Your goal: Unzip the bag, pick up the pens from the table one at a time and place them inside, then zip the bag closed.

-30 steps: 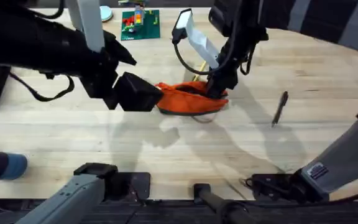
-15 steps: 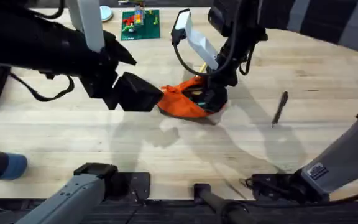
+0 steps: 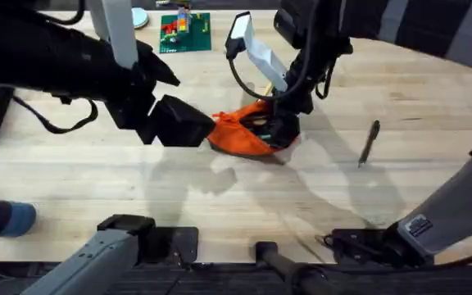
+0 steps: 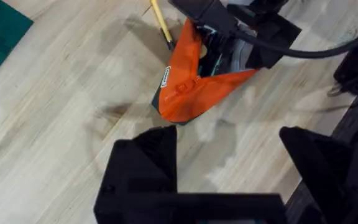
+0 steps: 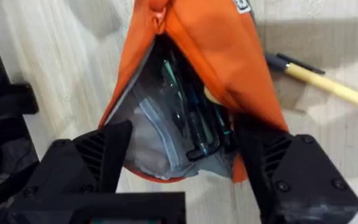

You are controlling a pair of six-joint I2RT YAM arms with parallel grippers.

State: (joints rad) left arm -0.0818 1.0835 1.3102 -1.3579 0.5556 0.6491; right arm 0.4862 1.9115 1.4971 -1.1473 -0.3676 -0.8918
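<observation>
The bag (image 3: 248,131) lies mid-table, unzipped, its mouth gaping between the spread fingers of the right gripper (image 3: 283,124). Left gripper (image 3: 179,121) hovers just left of it, fingers spread and empty. Both pens remain outside: the yellow pen (image 5: 325,83) just beyond the bag, the black pen (image 3: 369,142) well to its right; zipping is also outstanding.

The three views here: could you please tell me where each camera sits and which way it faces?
Overhead: above the arm bases, looking down and forward over the table; both arms show, with the bag and black pen.
Left wrist: on the left arm, looking down at the bag; its own tool is open at the bottom edge.
Right wrist: on the right arm, looking into the open bag; its tool spans the mouth.
Both wrist views share the bag and the yellow pen.
</observation>
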